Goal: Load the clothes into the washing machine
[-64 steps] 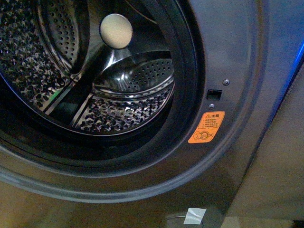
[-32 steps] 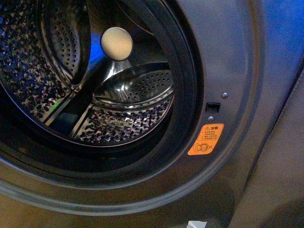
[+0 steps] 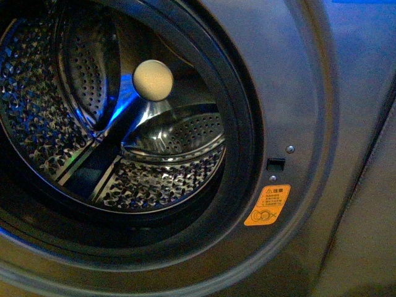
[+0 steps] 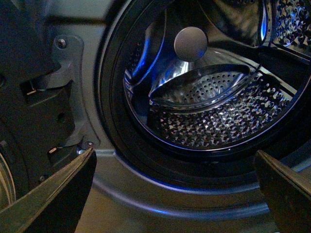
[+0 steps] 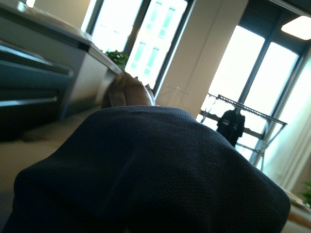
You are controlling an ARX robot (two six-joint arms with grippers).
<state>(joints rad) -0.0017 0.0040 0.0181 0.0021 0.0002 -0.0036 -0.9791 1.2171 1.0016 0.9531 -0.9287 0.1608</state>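
Loading pending: left gripper [image 4: 175, 153] gapes empty before the bare drum [image 3: 43, 124] of the washing machine [image 3: 309, 93], while the navy knit garment [image 5: 146, 165], outside that machine, hides the right gripper (grip indeterminable) and apparently needs carrying through the port [image 3: 244, 124].

One label is visible, in the front view: an orange sticker [image 3: 267, 205] on the grey front panel of the washing machine [image 3: 309, 93], just beside the dark rubber rim of the round port and below a small dark rectangular slot. The sticker is tilted. Its top line has a small warning triangle followed by two characters, which look like Chinese or Japanese but are too blurred to read with certainty. Under this line stand a few rows of very small print, not readable. At the bottom of the sticker are round pictograms with a cross beside them; their meaning I cannot tell.
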